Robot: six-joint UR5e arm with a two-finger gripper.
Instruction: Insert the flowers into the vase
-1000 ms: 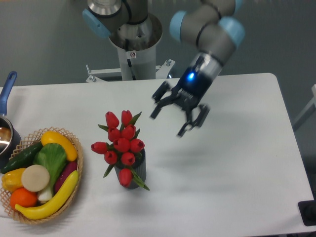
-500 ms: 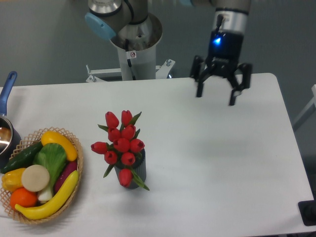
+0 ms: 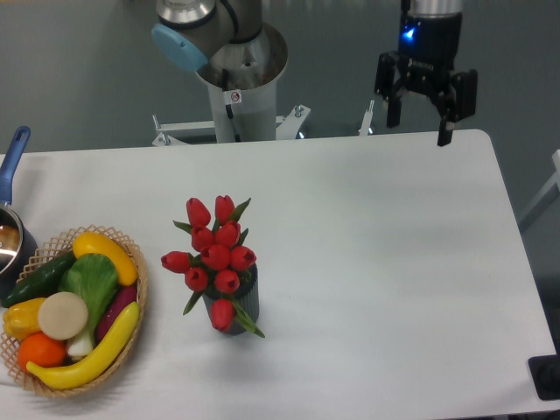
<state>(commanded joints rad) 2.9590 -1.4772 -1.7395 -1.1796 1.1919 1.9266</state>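
Note:
The flowers (image 3: 214, 254), a bunch of red closed tulips with green leaves, stand in the vase (image 3: 238, 304), a short dark grey ribbed cylinder left of the table's middle. One tulip head droops over the vase's front. My gripper (image 3: 420, 129) hangs high over the table's far right edge, far from the vase. It is open and nothing is between its fingers.
A wicker basket (image 3: 131, 328) of toy fruit and vegetables sits at the front left. A pot with a blue handle (image 3: 12, 162) pokes in at the left edge. The arm's base column (image 3: 234, 83) stands behind the table. A black object (image 3: 547, 376) is at the lower right corner.
The open gripper has risen and drawn back from beside the tulips to the far right edge of the table. The flowers and vase have not moved.

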